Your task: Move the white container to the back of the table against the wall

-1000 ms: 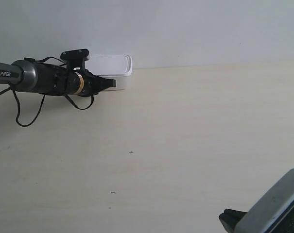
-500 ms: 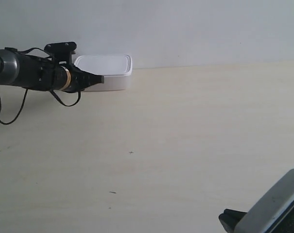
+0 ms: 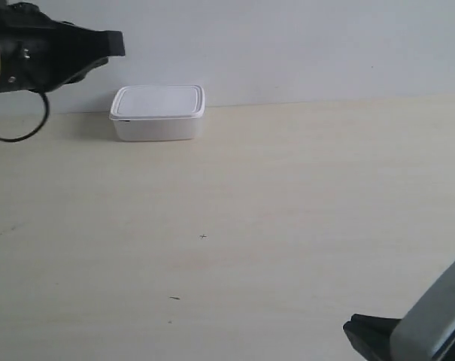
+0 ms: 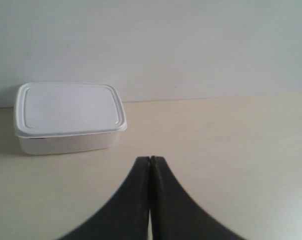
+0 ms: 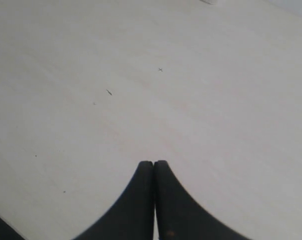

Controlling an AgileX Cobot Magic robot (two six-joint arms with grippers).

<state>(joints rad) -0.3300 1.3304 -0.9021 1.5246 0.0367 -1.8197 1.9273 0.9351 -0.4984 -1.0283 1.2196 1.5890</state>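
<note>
The white container (image 3: 158, 111), a shallow lidded box, stands on the cream table (image 3: 287, 210) at the back, close against the pale wall (image 3: 287, 45). The left wrist view shows the container (image 4: 69, 116) apart from my left gripper (image 4: 150, 159), whose jaws are pressed together with nothing between them. In the exterior view that left gripper (image 3: 114, 43) is raised at the upper left, clear of the box. My right gripper (image 5: 153, 163) is shut and empty over bare tabletop; its arm (image 3: 415, 331) shows at the exterior view's lower right corner.
A few tiny dark specks (image 3: 203, 236) mark the tabletop. The table's back edge meets the wall (image 4: 190, 50) right behind the container.
The left arm has drawn back from the container's front, rising and moving to the exterior view's left. The container has stayed put against the wall. The right arm barely shifted.
</note>
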